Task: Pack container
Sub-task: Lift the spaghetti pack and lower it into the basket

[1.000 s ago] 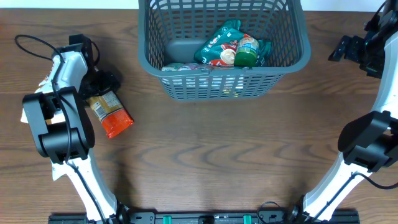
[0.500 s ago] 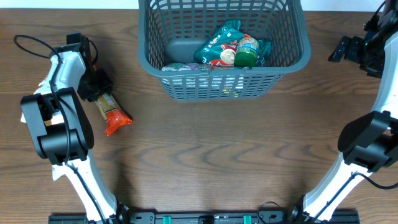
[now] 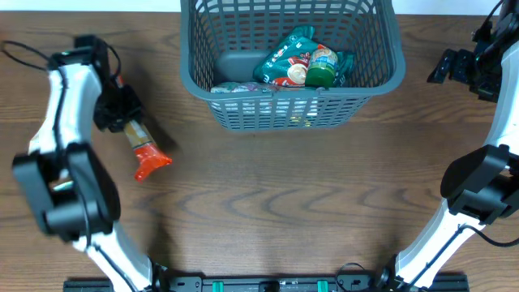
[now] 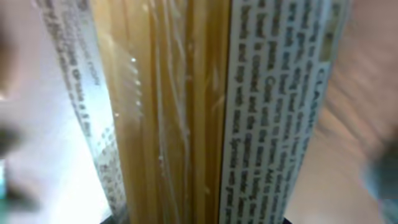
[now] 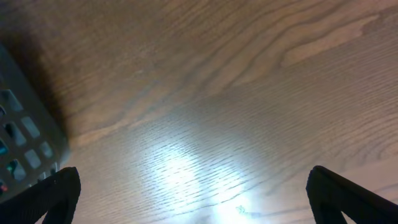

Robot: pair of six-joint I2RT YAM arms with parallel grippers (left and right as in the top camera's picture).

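Note:
The container [image 3: 284,109], a dark grey lattice basket, stands at the back centre of the table. It holds a green snack packet [image 3: 282,62] and a green-topped cup [image 3: 322,66]. Left of it, a long clear packet of spaghetti [image 3: 144,151] with a red end is being lifted off the table, and my left gripper [image 3: 120,120] is shut on its upper end. In the left wrist view the spaghetti packet [image 4: 186,112] fills the picture, so the fingers are hidden. My right gripper [image 3: 448,63] hangs open at the far right; in its wrist view the right gripper [image 5: 193,193] is over bare wood.
A corner of the basket [image 5: 25,143] shows at the left of the right wrist view. A black cable [image 3: 32,50] loops by the left arm at the table's left edge. White arm links rise from the front edge on both sides.
My left gripper has shut on the spaghetti packet and squeezed it narrower. The left arm has risen, turning the packet a little. The right arm has not moved.

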